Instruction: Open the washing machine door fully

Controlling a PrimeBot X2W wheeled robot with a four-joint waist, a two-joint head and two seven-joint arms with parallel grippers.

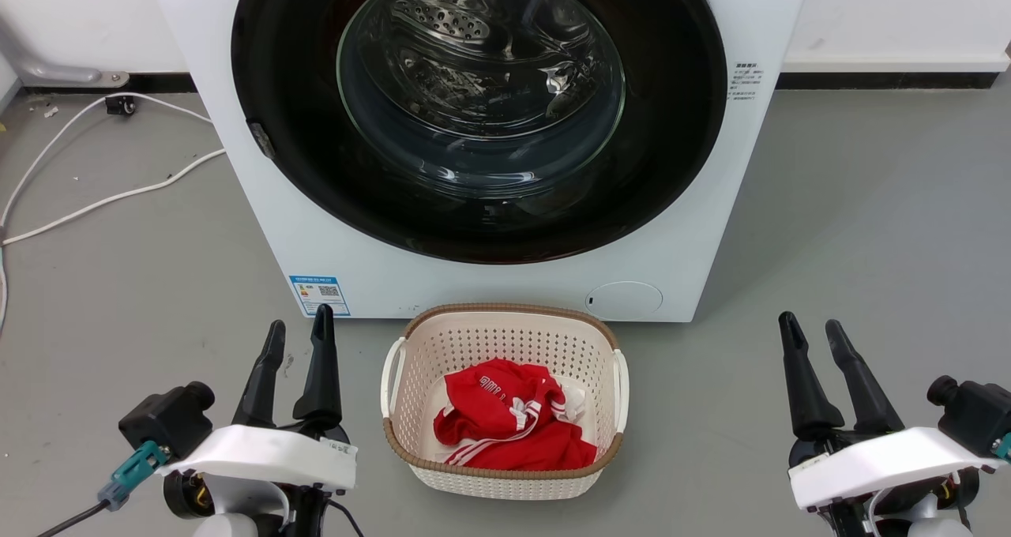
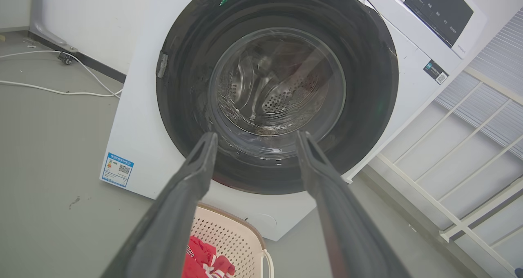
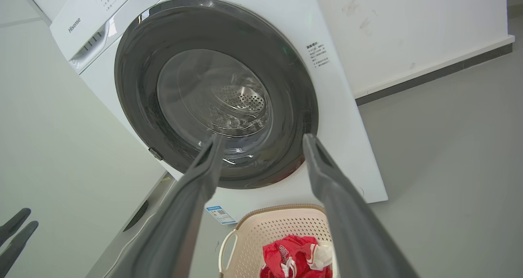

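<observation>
The washing machine is a white front-loader standing straight ahead on the grey floor. The washing machine door, a glossy black disc with a clear glass bowl, lies shut flat against the machine's front; the steel drum shows through the glass. A small grey tab sits on the door's left rim. My left gripper is open at the lower left, well short of the machine. My right gripper is open at the lower right, equally far back. The left wrist view looks past the open left gripper at the door; the right gripper faces the door the same way.
A cream perforated basket holding a red garment stands on the floor just before the machine, between my arms. White cables trail over the floor at the left. A white railing stands beside the machine's right side.
</observation>
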